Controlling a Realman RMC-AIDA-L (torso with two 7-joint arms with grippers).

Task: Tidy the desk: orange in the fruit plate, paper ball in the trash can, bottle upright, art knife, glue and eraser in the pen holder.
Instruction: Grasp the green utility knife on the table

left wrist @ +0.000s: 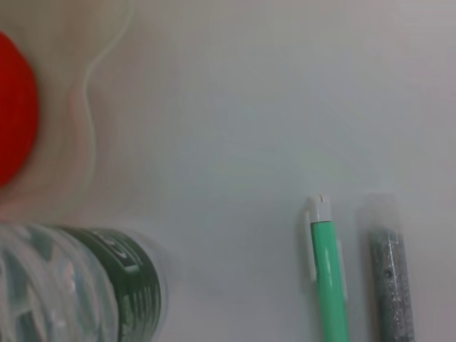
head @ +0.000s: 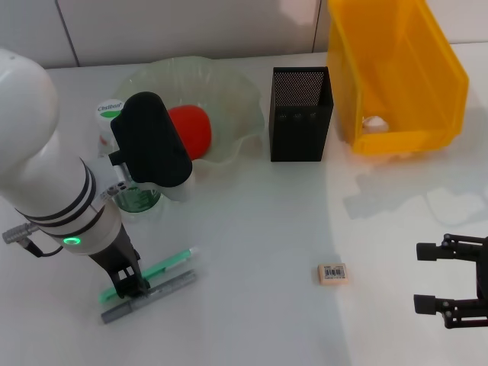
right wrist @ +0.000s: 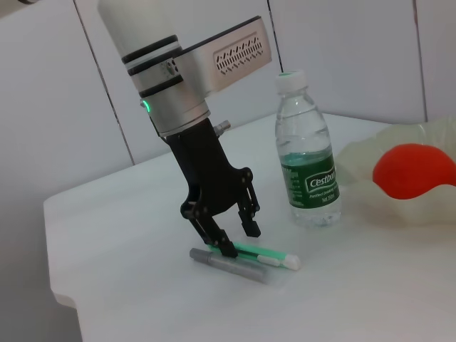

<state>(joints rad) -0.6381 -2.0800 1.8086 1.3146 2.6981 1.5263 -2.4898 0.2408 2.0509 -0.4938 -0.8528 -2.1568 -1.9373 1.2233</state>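
My left gripper is down on the desk at the near left. It is open, with its fingers straddling one end of the green art knife. The grey glue stick lies right beside the knife. The bottle stands upright behind that arm. The orange rests in the fruit plate. A paper ball lies in the yellow trash can. The eraser lies on bare desk in front of the pen holder. My right gripper is open at the near right.
The left arm's big white body covers the near left of the desk and part of the bottle. The desk's left edge runs well away from the knife and glue.
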